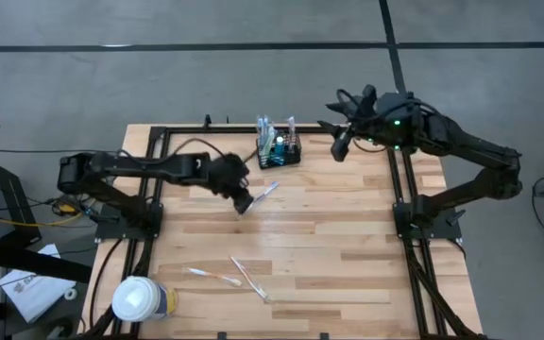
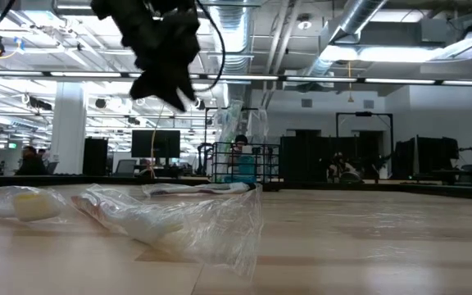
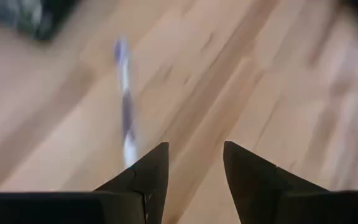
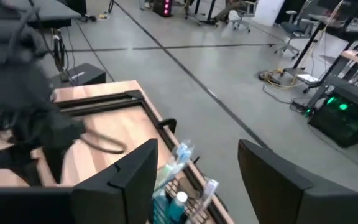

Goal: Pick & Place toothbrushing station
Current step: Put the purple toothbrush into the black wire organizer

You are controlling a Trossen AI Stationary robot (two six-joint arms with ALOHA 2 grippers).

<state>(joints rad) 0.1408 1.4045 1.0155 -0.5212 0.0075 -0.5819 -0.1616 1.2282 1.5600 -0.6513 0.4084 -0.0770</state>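
Note:
The toothbrushing station, a small black wire basket [image 1: 280,153] with toothbrushes and a teal tube standing in it, sits at the table's far middle. A white-and-blue toothbrush [image 1: 266,192] lies flat on the wood just in front of it. My left gripper [image 1: 245,202] hovers open over that brush's near end, slanting down; in the left wrist view the brush [image 3: 125,106] lies just outside one finger, with nothing between the fingers [image 3: 194,146]. My right gripper [image 1: 340,149] is raised and open to the right of the basket [image 4: 180,202], and it is empty.
Two plastic-wrapped toothbrushes [image 1: 212,275] [image 1: 250,280] lie near the front edge, and fill the low view's foreground [image 2: 170,217]. A white-lidded cup [image 1: 143,300] stands at the front left corner. Black frame rails [image 1: 399,189] run along the table's sides. Bare wood lies in the middle.

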